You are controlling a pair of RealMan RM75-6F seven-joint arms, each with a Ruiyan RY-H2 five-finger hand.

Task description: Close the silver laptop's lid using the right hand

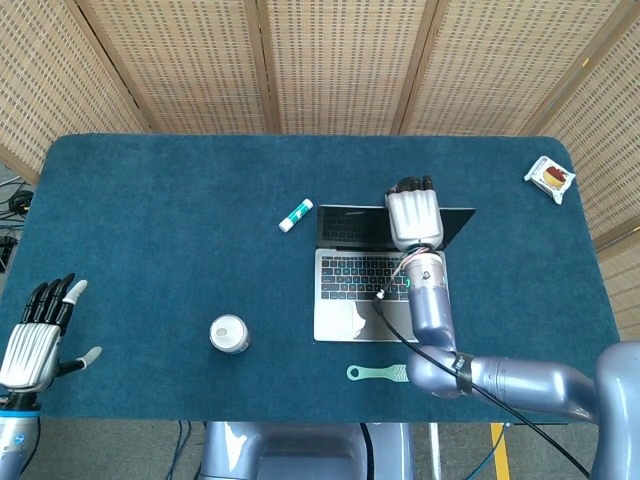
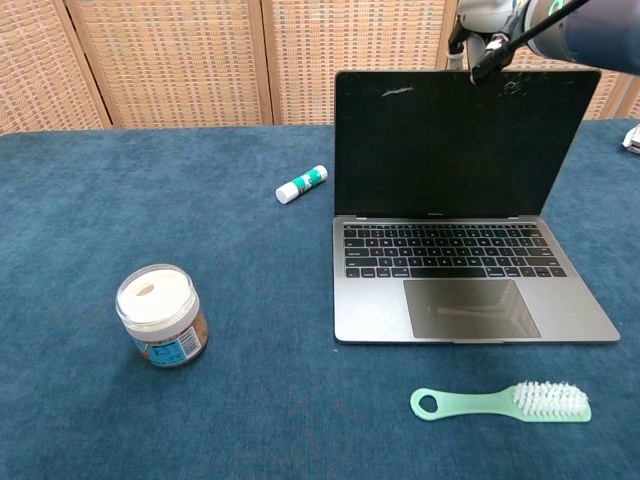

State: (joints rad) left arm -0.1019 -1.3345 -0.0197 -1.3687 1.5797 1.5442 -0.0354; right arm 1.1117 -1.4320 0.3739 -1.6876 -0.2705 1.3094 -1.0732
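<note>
The silver laptop (image 1: 352,288) stands open right of the table's middle, its dark screen (image 2: 450,140) facing me in the chest view. My right hand (image 1: 413,214) lies against the lid's top edge, with fingertips hooked over its far side; in the chest view only part of that right hand (image 2: 487,22) shows above the lid. It holds nothing. In the head view the lid stands up behind the keyboard. My left hand (image 1: 35,335) hovers at the front left corner, fingers spread, with nothing in it.
On the blue table (image 1: 150,220) lie a glue stick (image 1: 296,214) left of the laptop, a white-lidded jar (image 1: 229,333) front left, and a green brush (image 1: 385,373) just in front of the laptop. A small packet (image 1: 550,178) sits far right.
</note>
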